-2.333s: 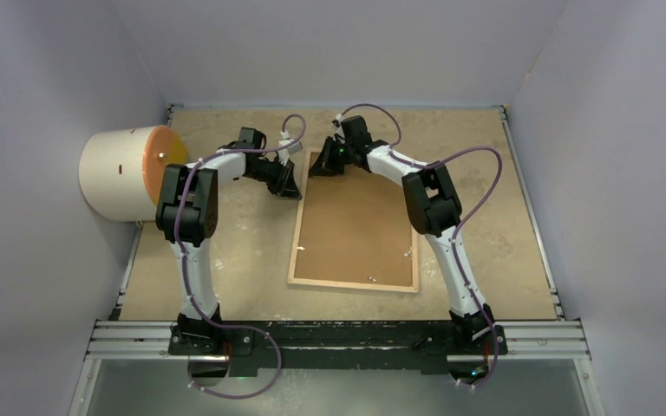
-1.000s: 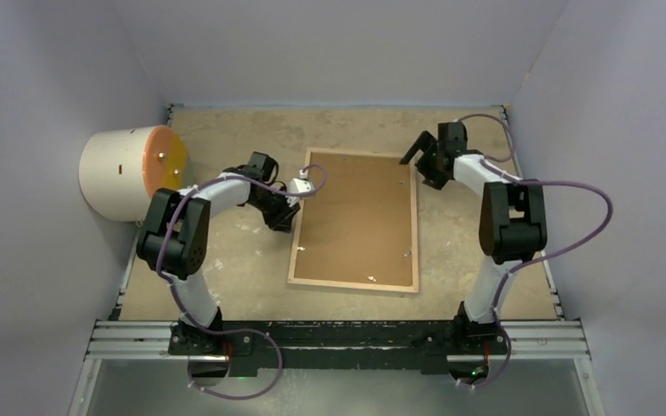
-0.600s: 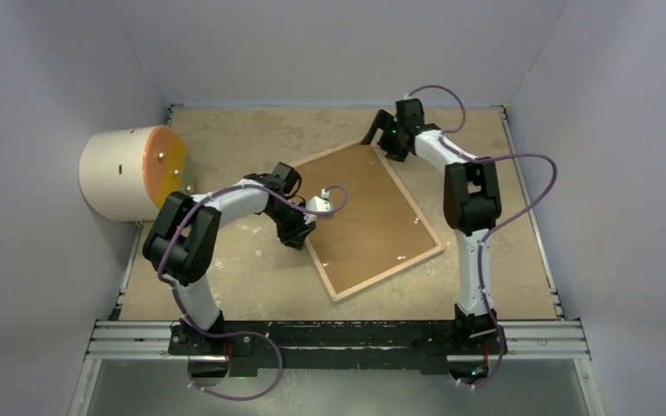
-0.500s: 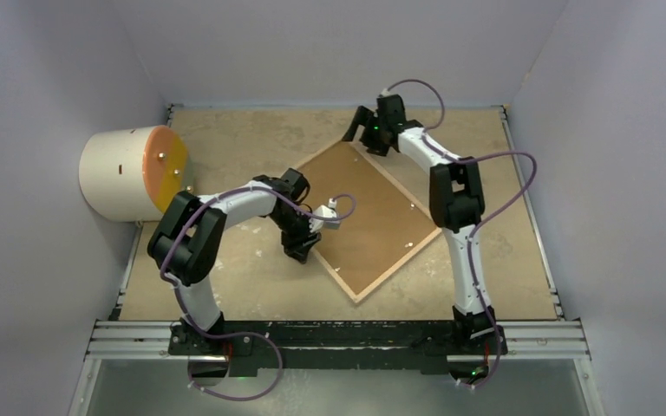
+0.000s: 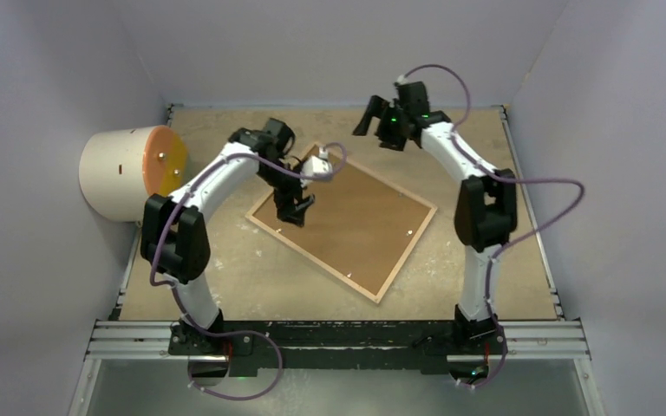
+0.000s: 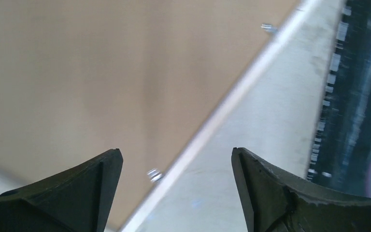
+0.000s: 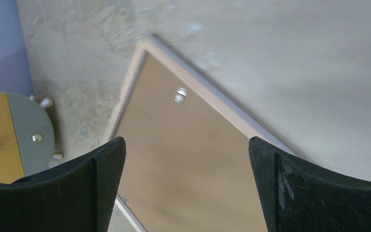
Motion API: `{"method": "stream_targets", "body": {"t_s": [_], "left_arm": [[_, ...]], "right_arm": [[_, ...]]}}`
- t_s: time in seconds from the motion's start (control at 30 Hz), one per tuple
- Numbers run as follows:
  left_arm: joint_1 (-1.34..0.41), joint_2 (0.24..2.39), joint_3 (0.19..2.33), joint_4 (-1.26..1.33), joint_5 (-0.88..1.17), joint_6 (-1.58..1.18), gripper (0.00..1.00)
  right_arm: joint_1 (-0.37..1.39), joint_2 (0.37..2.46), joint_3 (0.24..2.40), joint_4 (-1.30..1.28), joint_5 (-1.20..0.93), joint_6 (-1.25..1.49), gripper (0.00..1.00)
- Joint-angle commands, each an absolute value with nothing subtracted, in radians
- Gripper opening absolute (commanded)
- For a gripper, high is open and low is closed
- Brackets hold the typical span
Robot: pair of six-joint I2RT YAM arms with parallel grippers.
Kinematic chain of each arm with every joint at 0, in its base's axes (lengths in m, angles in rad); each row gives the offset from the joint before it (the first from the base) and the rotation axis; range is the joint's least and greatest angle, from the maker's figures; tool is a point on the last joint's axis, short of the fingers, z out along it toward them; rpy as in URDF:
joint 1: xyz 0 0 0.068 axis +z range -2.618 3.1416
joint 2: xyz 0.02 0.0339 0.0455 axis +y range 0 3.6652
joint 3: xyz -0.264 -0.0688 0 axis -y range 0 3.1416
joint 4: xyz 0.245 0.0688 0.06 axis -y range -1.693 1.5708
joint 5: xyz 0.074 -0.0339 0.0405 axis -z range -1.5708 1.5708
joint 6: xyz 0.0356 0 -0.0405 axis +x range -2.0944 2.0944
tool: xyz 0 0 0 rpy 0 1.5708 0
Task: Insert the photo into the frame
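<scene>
Worktop [image 5: 225, 260]: beige and scuffed, grey walls on three sides, black rail [image 5: 338, 338] along the near edge.
Frame [image 5: 355, 230]: flat at mid-worktop, brown back up, pale wood rim all round. It sits diagonally, with one corner pointing far-left and one near-right.
Drum [image 5: 126, 172]: cream cylinder on its side with an orange end face, at the left edge of the worktop, well apart from the frame.
Left arm [image 5: 217, 173]: arches in from the left, wrist over the frame's left part.
Right arm [image 5: 477, 199]: stretched toward the far side, wrist beyond the frame's far edge.
Left pincer [image 5: 297, 211]: released, jaws wide with nothing between them. It is over the frame's left part, both fingers above the brown back. There's no contact, though the wrist view is blurred.
Right pincer [image 5: 380, 121]: released, jaws wide and holding nothing, raised over bare worktop and apart from the frame.
Clips [image 5: 410, 232]: small metal tabs just inside the frame's rim.
</scene>
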State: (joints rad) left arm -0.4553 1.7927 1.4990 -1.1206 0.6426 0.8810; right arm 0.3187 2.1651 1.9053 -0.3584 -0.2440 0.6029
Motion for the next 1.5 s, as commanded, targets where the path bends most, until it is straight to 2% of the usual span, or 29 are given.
{"method": "stream_targets", "body": {"t_s": [0.0, 0.1, 0.27, 0.37, 0.43, 0.63, 0.93, 1.1, 1.27, 1.4, 1.47], "left_arm": [[-0.266, 1.81, 1.633, -1.03, 0.531, 0.766, 0.86], [-0.158, 1.9, 1.682, -0.896, 0.427, 0.631, 0.77], [-0.062, 1.985, 1.647, -0.67, 0.266, 0.512, 0.5], [-0.061, 1.986, 1.568, -0.552, 0.171, 0.512, 0.44], [-0.061, 2.01, 1.564, -0.569, 0.161, 0.525, 0.42], [-0.071, 2.017, 1.463, -0.636, 0.318, 0.601, 0.41], [-0.158, 1.967, 1.318, -0.794, 0.444, 0.782, 0.38], [-0.219, 1.934, 1.28, -0.962, 0.562, 0.932, 0.38], [-0.225, 1.911, 1.283, -1.164, 0.667, 1.109, 0.37], [-0.202, 1.882, 1.292, -1.163, 0.669, 1.129, 0.38], [-0.174, 1.888, 1.326, -1.103, 0.679, 1.033, 0.41]], "right_arm": [[0.218, 1.876, 1.626, -0.353, -0.179, 0.627, 0.99], [0.172, 1.728, 1.365, -0.346, -0.196, 0.666, 0.99], [0.105, 1.489, 1.035, -0.362, -0.172, 0.707, 0.99], [0.076, 1.369, 0.905, -0.375, -0.154, 0.709, 0.99], [0.064, 1.308, 0.837, -0.374, -0.165, 0.708, 0.99], [0.036, 1.315, 0.702, -0.278, -0.26, 0.725, 0.99], [-0.017, 1.524, 0.861, -0.216, -0.314, 0.713, 0.99], [-0.029, 1.572, 0.99, -0.26, -0.236, 0.705, 0.94], [-0.029, 1.577, 1.064, -0.33, -0.124, 0.687, 0.92], [-0.029, 1.531, 1.092, -0.348, 0.004, 0.666, 0.9], [-0.011, 1.487, 1.067, -0.293, 0.005, 0.674, 0.85]]}}
